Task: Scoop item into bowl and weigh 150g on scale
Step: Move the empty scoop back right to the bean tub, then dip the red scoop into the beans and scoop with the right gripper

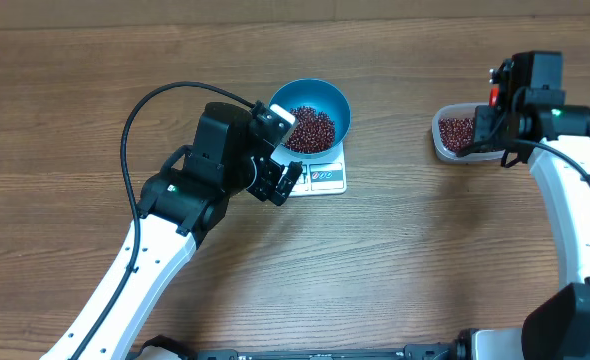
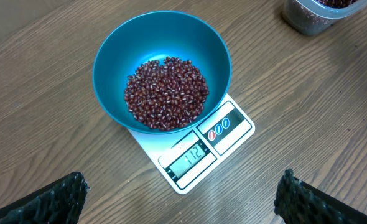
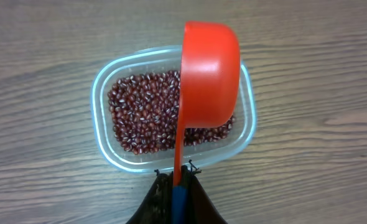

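Observation:
The blue bowl [image 2: 171, 37] stands on the white scale [image 2: 227, 127], whose display reads 112. A heap of dark red beans [image 2: 166, 93] lies in the bowl. My left gripper [image 2: 183, 199] is open and empty, high over the table just in front of the scale [image 1: 327, 178]. My right gripper [image 3: 179, 177] is shut on the handle of a red scoop [image 3: 209, 81]. The scoop hangs over a clear tub [image 3: 109, 143] holding more beans [image 3: 143, 115]. Only the scoop's outside faces the camera, so its contents are hidden.
The clear tub [image 1: 445, 140] sits at the right of the table, well apart from the bowl [image 1: 337, 108]. The left arm's black cable [image 1: 135, 120] loops over the table to the left. Bare wood lies between scale and tub.

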Robot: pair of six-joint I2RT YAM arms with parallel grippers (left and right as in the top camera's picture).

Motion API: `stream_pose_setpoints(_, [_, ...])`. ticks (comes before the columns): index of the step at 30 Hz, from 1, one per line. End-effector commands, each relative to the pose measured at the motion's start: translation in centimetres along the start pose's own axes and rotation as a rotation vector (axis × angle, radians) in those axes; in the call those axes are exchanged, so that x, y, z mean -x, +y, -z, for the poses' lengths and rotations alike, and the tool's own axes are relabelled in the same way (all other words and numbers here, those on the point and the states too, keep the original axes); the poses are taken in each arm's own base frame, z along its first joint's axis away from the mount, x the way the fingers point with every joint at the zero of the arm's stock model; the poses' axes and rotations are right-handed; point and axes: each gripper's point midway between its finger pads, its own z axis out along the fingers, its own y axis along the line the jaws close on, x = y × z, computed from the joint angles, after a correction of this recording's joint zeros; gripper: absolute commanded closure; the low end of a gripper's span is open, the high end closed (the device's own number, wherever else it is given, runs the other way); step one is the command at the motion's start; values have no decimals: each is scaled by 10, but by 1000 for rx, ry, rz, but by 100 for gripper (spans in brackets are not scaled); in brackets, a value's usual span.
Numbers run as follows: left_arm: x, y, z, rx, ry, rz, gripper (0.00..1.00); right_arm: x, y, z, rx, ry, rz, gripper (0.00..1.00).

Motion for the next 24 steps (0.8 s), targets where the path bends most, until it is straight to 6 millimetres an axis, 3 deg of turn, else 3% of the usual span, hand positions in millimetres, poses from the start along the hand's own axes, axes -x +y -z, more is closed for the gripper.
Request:
stream_pose_setpoints(1, [4, -2, 6, -9, -24, -20, 0, -9, -2, -11, -14, 19, -4, 93])
stream_pose_setpoints(18, [4, -2, 6, -9, -24, -20, 0, -41, 12, -68, 20, 154, -4, 96])
stream_pose_setpoints(24, [4, -2, 6, -9, -24, -20, 0, -45, 25, -72, 89, 175, -16, 96])
